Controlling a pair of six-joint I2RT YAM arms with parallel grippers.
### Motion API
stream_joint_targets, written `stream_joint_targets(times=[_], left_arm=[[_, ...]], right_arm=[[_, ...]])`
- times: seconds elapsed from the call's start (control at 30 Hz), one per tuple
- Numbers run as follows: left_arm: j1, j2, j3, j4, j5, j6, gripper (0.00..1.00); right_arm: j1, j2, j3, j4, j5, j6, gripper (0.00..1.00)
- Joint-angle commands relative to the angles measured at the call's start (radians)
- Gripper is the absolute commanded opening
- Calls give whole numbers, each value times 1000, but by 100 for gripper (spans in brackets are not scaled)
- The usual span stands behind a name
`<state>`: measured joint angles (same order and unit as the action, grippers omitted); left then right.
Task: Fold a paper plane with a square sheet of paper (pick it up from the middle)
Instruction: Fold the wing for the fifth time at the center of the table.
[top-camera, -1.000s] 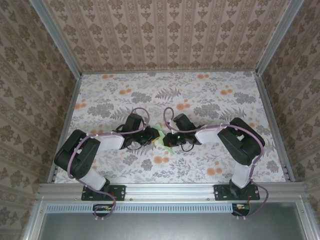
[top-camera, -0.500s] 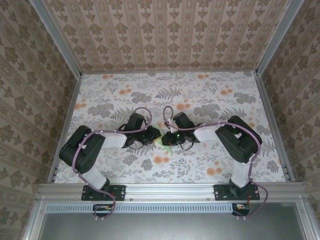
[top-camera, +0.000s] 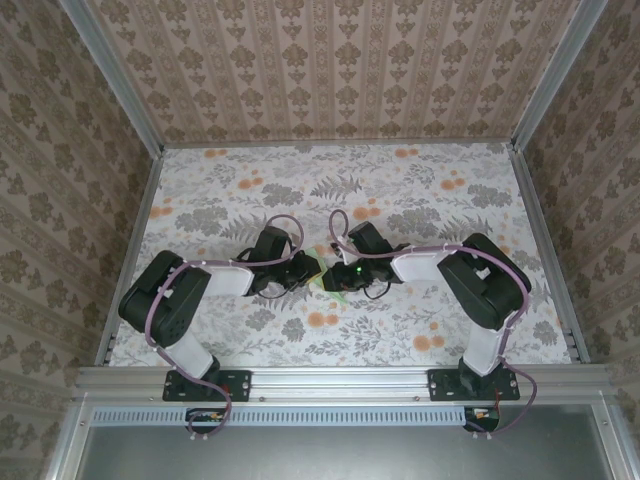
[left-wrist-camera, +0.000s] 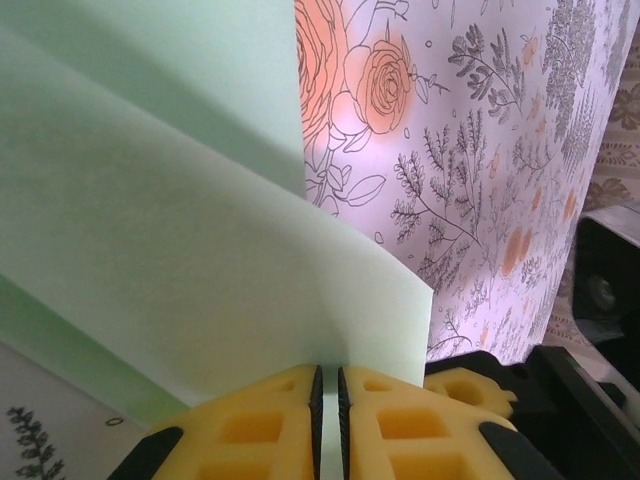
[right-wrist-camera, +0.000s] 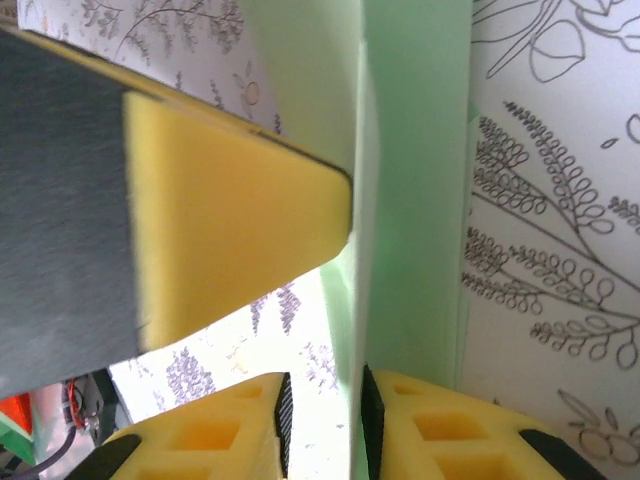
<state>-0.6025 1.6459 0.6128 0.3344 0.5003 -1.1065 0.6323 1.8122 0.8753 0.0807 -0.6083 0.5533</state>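
- The sheet of paper (left-wrist-camera: 180, 250), pale mint green and creased into overlapping layers, is held up between the two grippers over the middle of the floral tabletop (top-camera: 400, 190). I cannot tell whether any part of it touches the surface.
- From above, the sheet shows as a small green sliver between the two wrist heads.
- The left gripper (left-wrist-camera: 325, 372) sits just left of the sheet. Its yellow fingers are pressed together on a folded edge, with a hairline slit between them and paper in that slit.
- The right gripper (right-wrist-camera: 322, 385) sits just right of the sheet with its jaws apart and a plain gap between them. A standing fold of the sheet runs down into that gap, against one finger and clear of the other.
- In the right wrist view, a yellow pad on a dark backing (right-wrist-camera: 230, 220) comes in from the side. Its tip touches the sheet above the gap.
- Orange roses (left-wrist-camera: 370, 80) printed on the tabletop lie just past the sheet's edge.
- Both arms bend inward toward the sheet, and their lilac cables (top-camera: 280, 225) loop just beyond it.
- Wallpapered walls (top-camera: 330, 60) stand well away from the sheet on three sides.
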Motion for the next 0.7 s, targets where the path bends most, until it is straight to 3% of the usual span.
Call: stream_joint_targets(times=[0.0, 0.67], left_arm=[[-3, 23, -13, 4, -13, -5, 15], [-3, -1, -52, 23, -20, -21, 15]], right_arm=[[-8, -54, -16, -48, -29, -15, 28], [-9, 40, -38, -57, -21, -13, 9]])
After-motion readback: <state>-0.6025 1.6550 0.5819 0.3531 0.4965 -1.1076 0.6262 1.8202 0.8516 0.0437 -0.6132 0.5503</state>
